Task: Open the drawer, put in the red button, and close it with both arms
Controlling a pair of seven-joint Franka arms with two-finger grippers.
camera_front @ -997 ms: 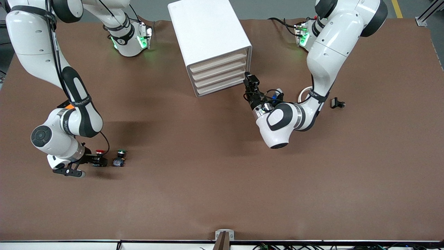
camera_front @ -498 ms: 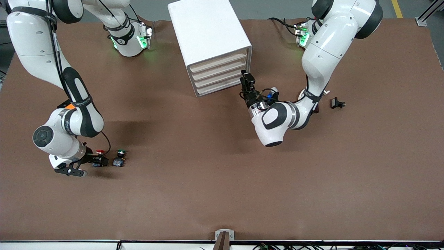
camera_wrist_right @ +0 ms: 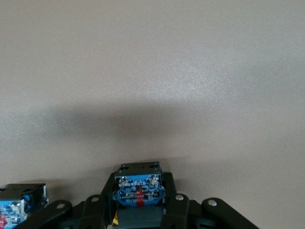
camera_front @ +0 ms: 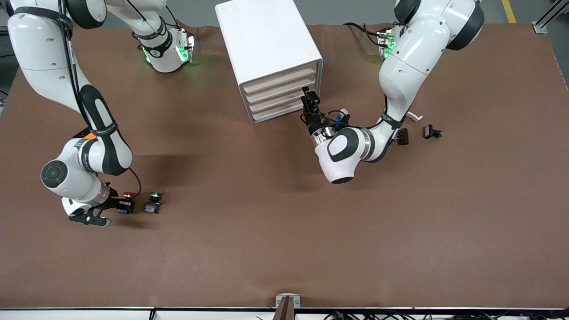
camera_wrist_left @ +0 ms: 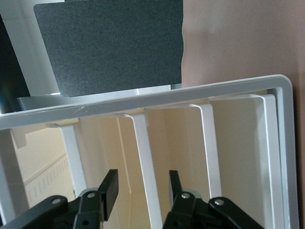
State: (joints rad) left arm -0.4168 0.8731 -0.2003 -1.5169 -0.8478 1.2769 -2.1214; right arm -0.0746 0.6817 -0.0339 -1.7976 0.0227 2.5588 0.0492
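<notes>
The white cabinet (camera_front: 266, 40) stands at the back of the table, and its top drawer (camera_front: 281, 78) is closed like the three below it. My left gripper (camera_front: 310, 97) is open at the cabinet front, at the corner toward the left arm's end. In the left wrist view its fingers (camera_wrist_left: 108, 187) straddle a white divider (camera_wrist_left: 145, 162) between two cream drawer fronts. My right gripper (camera_front: 126, 205) is shut on the red button (camera_front: 128, 194), low over the table. The button's blue base (camera_wrist_right: 138, 190) sits between the fingers.
The green button (camera_front: 155, 194) stands beside the red one, toward the left arm's end; its base shows in the right wrist view (camera_wrist_right: 14, 210). Two small black parts (camera_front: 403, 136) (camera_front: 432, 132) and a white curved handle lie near the left arm.
My left arm has swung its gripper toward the cabinet front, from beside the lower corner up to the drawer fronts. My right gripper has stayed on the red button.
</notes>
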